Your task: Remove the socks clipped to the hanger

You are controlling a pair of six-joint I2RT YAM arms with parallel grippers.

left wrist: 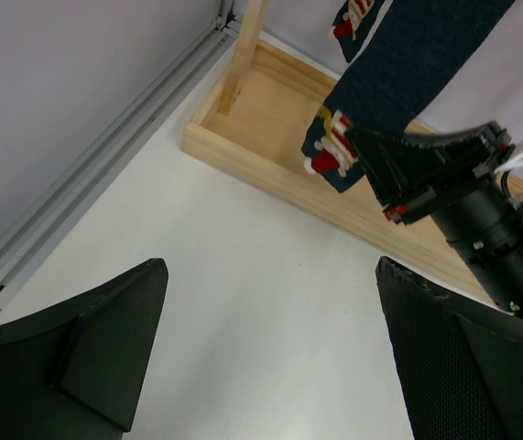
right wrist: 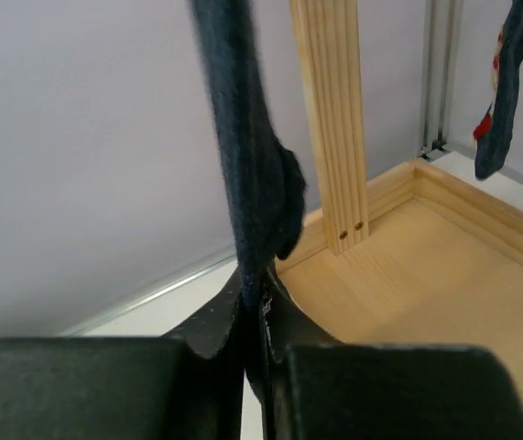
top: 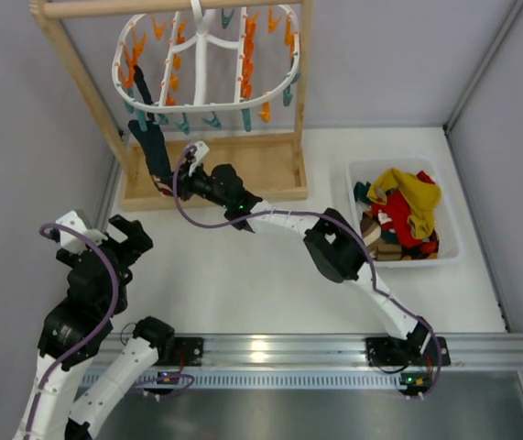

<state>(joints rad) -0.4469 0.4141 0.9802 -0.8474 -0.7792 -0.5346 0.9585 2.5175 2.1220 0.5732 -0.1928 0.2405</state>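
The white oval hanger [top: 201,57] with orange and teal clips hangs from the wooden frame. A dark navy sock [top: 154,145] dangles from its left side. My right gripper [top: 171,182] is shut on this sock near its patterned cuff. The right wrist view shows the sock [right wrist: 243,165] pinched between the closed fingers of that gripper [right wrist: 256,307]. A second navy sock [right wrist: 508,73] hangs further off. In the left wrist view the gripped sock [left wrist: 398,64] and its cuff [left wrist: 330,156] hang over the frame base. My left gripper [top: 131,236] is open and empty, high over the table [left wrist: 270,312].
A white bin [top: 453,234] at the right holds a pile of red, mustard and dark socks [top: 406,206]. The wooden frame's base [top: 252,170] and uprights [right wrist: 330,119] stand close around my right gripper. Grey walls lie behind and to the left.
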